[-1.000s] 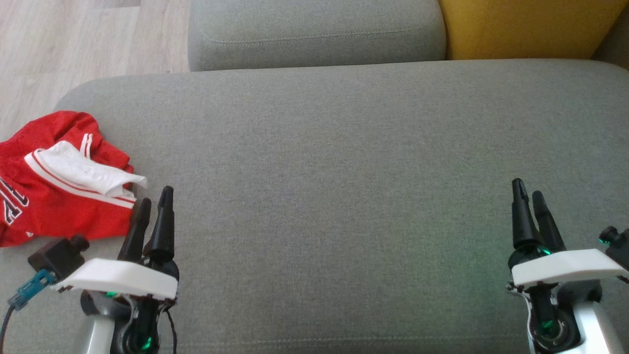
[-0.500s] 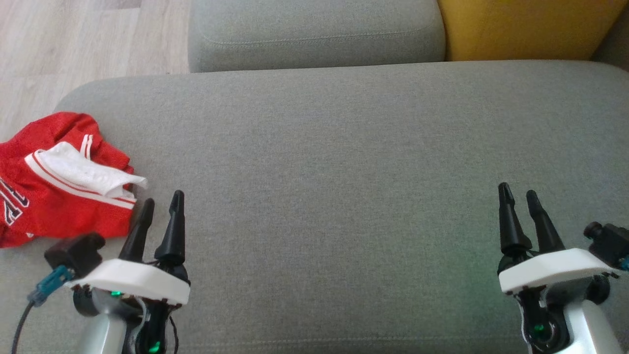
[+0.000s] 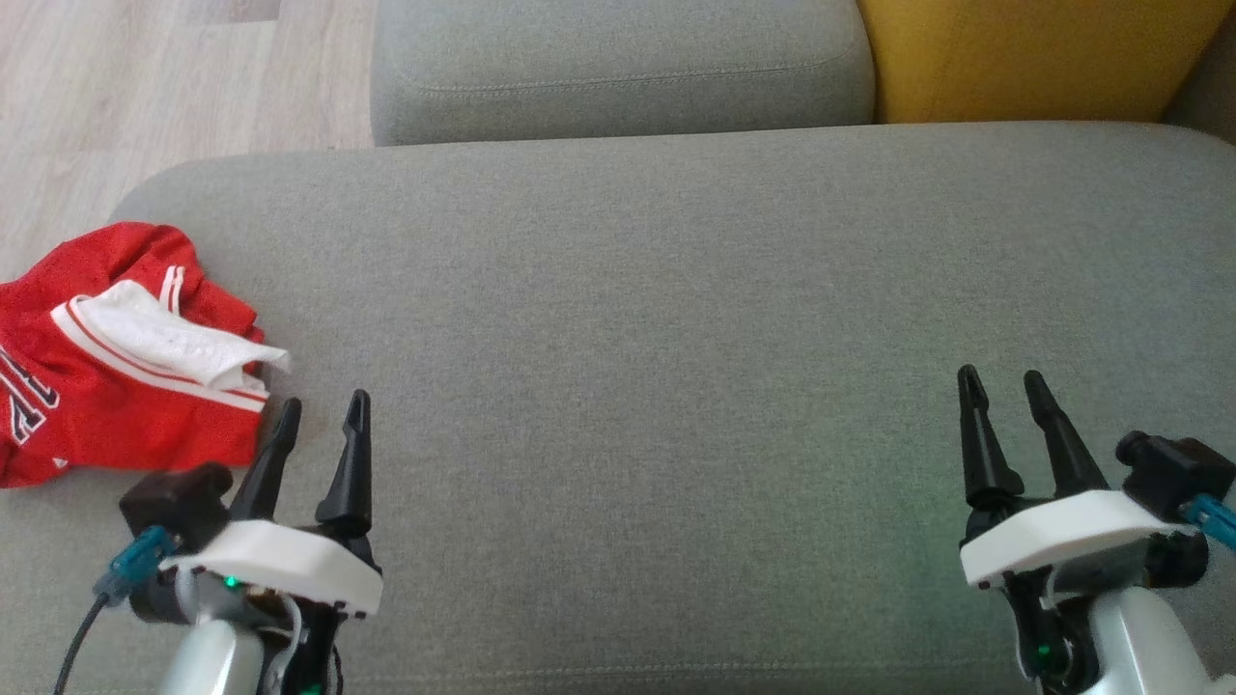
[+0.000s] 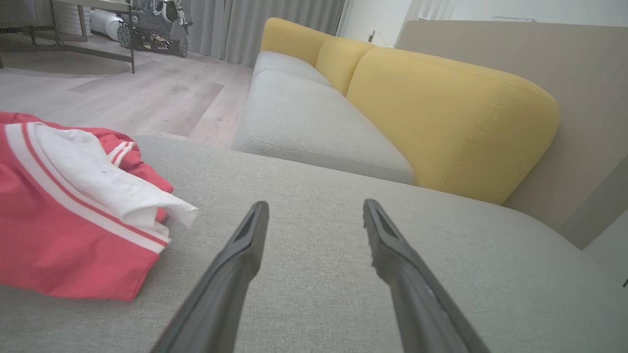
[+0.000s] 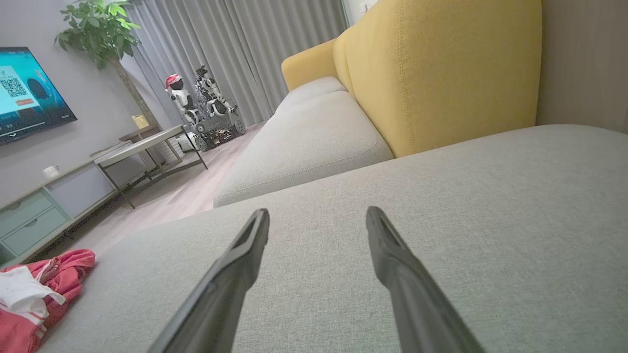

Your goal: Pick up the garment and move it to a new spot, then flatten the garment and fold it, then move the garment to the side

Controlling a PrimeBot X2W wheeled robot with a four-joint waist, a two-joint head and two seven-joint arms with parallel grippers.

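Garment point(image 3: 126, 386), red with white trim, lies crumpled at the left end of a grey sofa seat point(image 3: 676, 319) in the head view. The left gripper point(image 3: 326, 401) hovers just beside it and the right gripper point(image 3: 1000, 375) well apart, both spread wide and empty. The left wrist view shows the cloth left of the fingers. The right wrist view shows it far off at lower left.

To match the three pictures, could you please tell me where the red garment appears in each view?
Head view: garment at the left edge, mid-height.
Left wrist view: garment on the left side, middle to lower.
Right wrist view: garment in the bottom left corner.
Shared landmark: yellow cushion, toward the upper right in each.
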